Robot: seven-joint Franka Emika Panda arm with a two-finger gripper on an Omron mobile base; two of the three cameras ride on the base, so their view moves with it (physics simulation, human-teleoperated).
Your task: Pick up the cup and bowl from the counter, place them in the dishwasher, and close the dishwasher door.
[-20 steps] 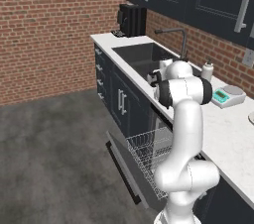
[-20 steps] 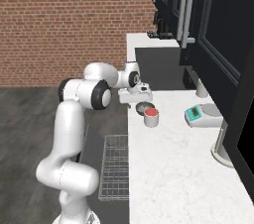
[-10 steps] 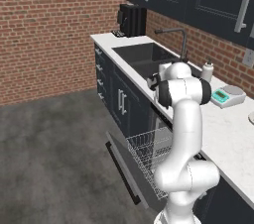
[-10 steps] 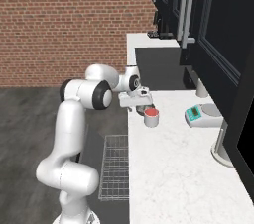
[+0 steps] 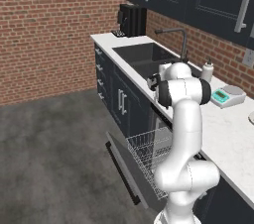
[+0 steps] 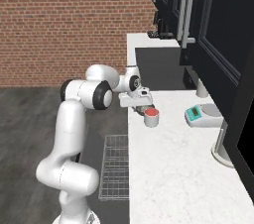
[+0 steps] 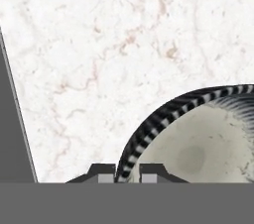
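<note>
In the hand view my gripper point(image 7: 127, 174) stands shut on the striped rim of the bowl point(image 7: 198, 148), one fingertip on each side of it. The bowl is dark with a pale speckled inside and rests on the white marble counter point(image 7: 99, 44). In the right base view the gripper point(image 6: 140, 103) is low over the counter's front edge with the bowl point(image 6: 144, 108) mostly hidden under the hand. The cup point(image 6: 151, 117), white with a red inside, stands just beside it. The dishwasher door point(image 5: 124, 168) hangs open and the wire rack point(image 5: 149, 151) is pulled out.
A teal-faced scale point(image 6: 201, 115) and a white bottle point(image 6: 201, 89) stand near the back wall. The dark sink point(image 5: 144, 57) lies beyond the gripper. The rack point(image 6: 116, 166) sits below the counter edge point(image 6: 173, 168), right of my arm.
The jaws have gone from wide open to shut on the bowl's rim. The hand sank slightly onto the bowl; the cup and base stayed put.
</note>
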